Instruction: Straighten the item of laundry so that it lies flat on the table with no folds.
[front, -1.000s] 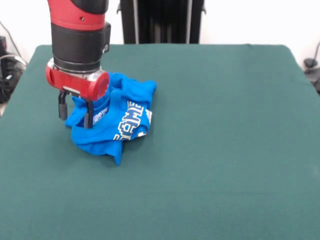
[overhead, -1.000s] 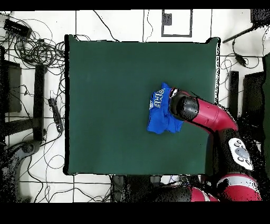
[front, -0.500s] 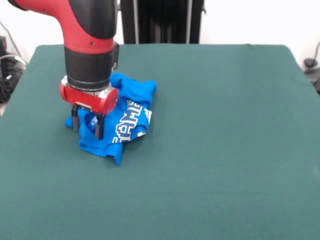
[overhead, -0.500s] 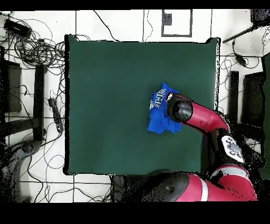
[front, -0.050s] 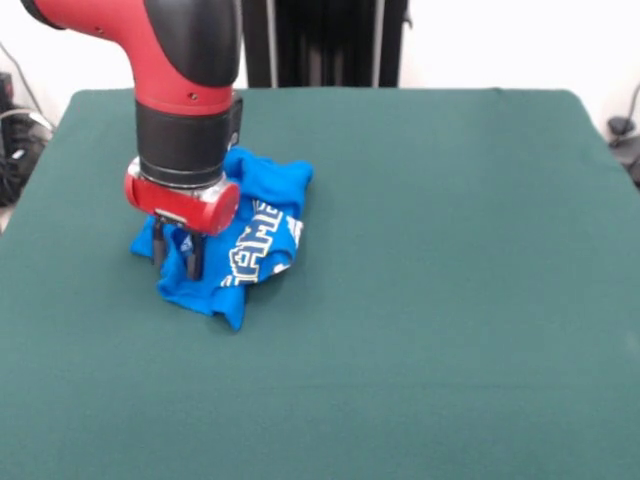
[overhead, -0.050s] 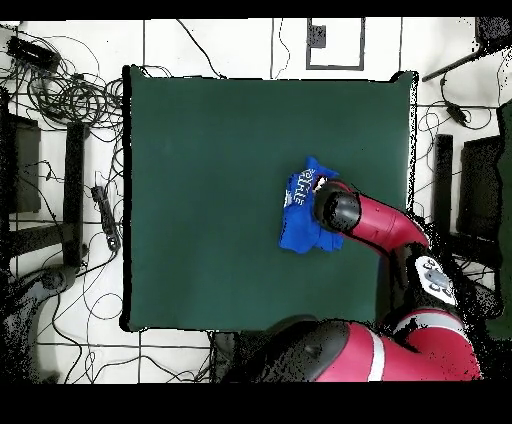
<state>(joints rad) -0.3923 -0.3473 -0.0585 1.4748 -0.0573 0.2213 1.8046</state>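
Fingers close together, two dark prongs pointing straight down, tips pressed into the left part of the shirt; blue cloth sits between them, so the gripper looks pinched on a fold of it. Arm stands nearly vertical over the shirt, its red wrist ring just above the cloth and its black-and-red forearm running up out of the top edge. From overhead, the arm reaches in from the lower right, and its end covers the shirt's right side. Shirt is bunched in a crumpled heap, white lettering partly showing on the front. It lies on the table, in the left half in the front view, toward the far edge.
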